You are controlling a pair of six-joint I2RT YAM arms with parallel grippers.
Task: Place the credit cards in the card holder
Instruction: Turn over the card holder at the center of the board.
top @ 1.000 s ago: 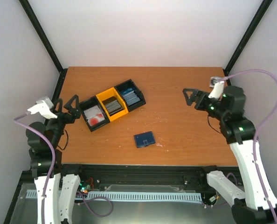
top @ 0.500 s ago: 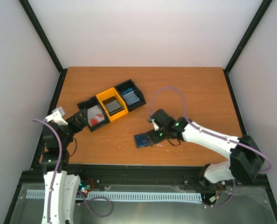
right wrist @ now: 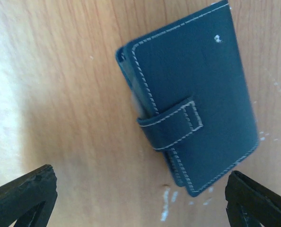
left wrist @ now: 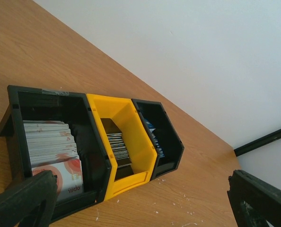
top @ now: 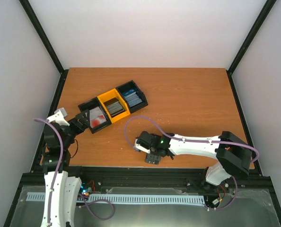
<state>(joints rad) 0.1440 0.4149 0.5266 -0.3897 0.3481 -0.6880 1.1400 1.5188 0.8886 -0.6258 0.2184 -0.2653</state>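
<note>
The credit cards are a stack of red and white cards standing in the left black bin; they also show in the top view. The card holder is a closed navy wallet with its snap tab fastened, lying flat on the table. My right gripper hangs open just above it, a finger on either side, touching nothing. In the top view my right gripper hides the wallet. My left gripper is open and empty, high by the near end of the bins.
A yellow bin with dark cards and a black bin with blue cards join the left bin in a slanted row. The right arm lies along the table's near edge. White specks dot the wood.
My right arm swung in from the far right to the wallet and now sits lower, nearer the front edge. My left gripper dropped toward the bins and then held still.
</note>
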